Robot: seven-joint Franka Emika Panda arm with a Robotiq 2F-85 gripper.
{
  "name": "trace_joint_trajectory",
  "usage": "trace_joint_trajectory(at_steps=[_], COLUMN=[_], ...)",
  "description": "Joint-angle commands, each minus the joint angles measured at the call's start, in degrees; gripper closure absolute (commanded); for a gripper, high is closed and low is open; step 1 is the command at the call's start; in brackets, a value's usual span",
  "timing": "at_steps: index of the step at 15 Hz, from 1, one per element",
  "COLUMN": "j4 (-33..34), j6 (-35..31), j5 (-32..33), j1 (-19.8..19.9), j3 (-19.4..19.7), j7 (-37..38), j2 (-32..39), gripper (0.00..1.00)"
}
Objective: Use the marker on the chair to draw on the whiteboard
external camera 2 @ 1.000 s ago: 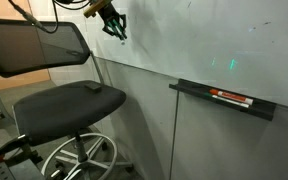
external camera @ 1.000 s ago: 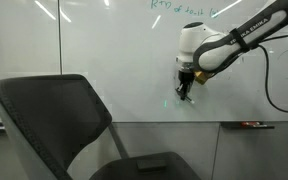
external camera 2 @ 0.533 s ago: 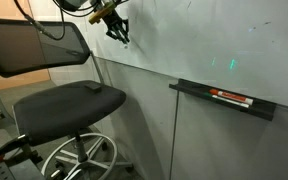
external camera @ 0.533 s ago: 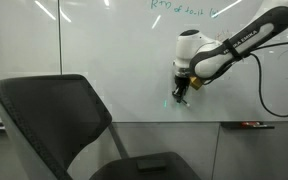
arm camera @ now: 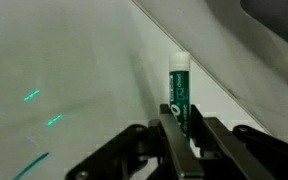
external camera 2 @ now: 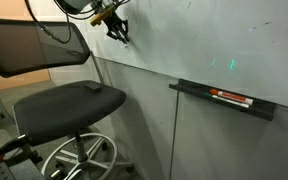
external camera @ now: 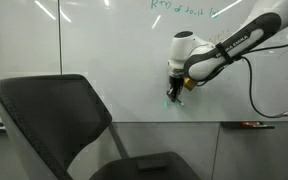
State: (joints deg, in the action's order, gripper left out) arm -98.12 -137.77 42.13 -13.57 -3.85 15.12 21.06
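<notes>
Marker (arm camera: 179, 92): slim green-and-white stick, pinched low down between the fingers and standing out past them toward the board. Whether the tip touches the surface cannot be told. Off the chair, up at the board.
Gripper (arm camera: 191, 128): closed tight on the marker, one dark finger (arm camera: 170, 138) on each side. Seen in both exterior views (external camera: 174, 92) (external camera 2: 117, 28), pointing down and in at the board.
Arm (external camera: 229, 48): reaching in from the picture's right edge, with a black cable (external camera: 252, 95) looping below it.
Whiteboard (external camera: 114, 50): glossy white and bare around the gripper. Faint green handwriting (external camera: 179, 6) along the top edge, a vertical seam (external camera: 62, 40) well off to the side.
Green strokes (arm camera: 42, 108): short bright dashes on the board, beside the marker but apart from it.
Lower edge: grey line of the board just under the gripper, not touched.
Ledge (external camera 2: 189, 88): dark shelf at the board's foot, carrying a red-and-white item (external camera 2: 231, 97), well apart from the gripper and lower.
Chair (external camera 2: 69, 102): dark seat well below the gripper. The top corner of the backrest (external camera 2: 34, 45) is near the gripper but clear of it.
Open room: plain board between the backrest's upper edge (external camera: 54, 82) and the gripper. Free air above the seat, and a wide clear stretch between the gripper and the ledge.
</notes>
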Motion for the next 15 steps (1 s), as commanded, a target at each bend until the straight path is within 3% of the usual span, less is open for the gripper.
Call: trace_joint_trajectory(at_steps=[1,15], j4=[3.0,3.7], j6=[0.3,1.0], j5=[0.9,0.6], j1=[-0.7,0.0], j3=[1.2,3.1], j7=[0.0,-0.8], j2=[1.5,4.5], gripper=[0.94,0.94])
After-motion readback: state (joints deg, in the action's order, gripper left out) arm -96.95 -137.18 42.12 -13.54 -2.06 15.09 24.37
